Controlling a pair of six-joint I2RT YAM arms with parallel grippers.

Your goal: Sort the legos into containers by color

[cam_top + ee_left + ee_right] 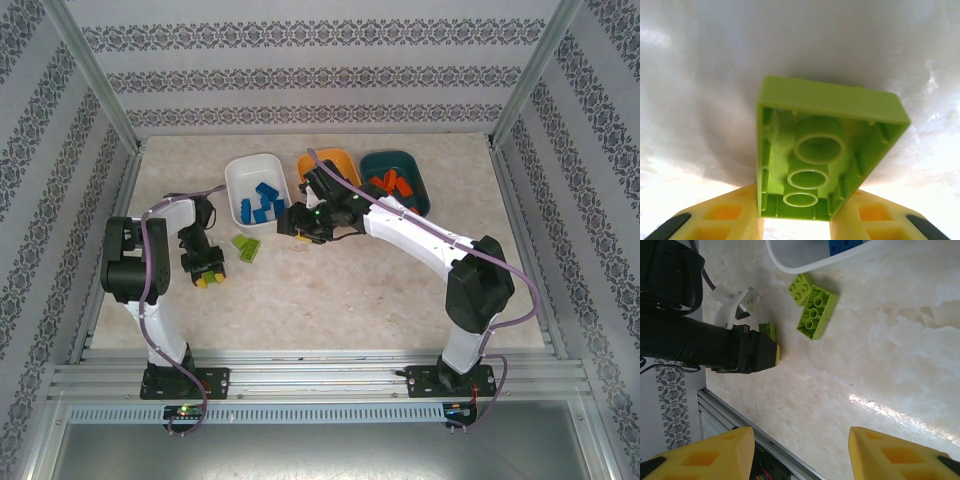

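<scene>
A lime green lego (825,155) lies underside-up between my left gripper's (796,226) yellow fingers (740,212), which press on both of its sides. From above, that left gripper (208,274) is low over the table, left of two loose lime legos (246,246). In the right wrist view these two (817,310) lie beside the white container (805,260). My right gripper (800,440) hangs open over bare table with nothing between its fingers. The white container (240,172) holds blue legos (262,203), and the teal container (420,185) holds orange legos (390,183).
My right arm (420,235) reaches across the orange container (338,158) and hides part of it. The left arm's black wrist (715,347) lies well back from the metal rail (735,425) at the table's near edge. Patterned walls close in both sides.
</scene>
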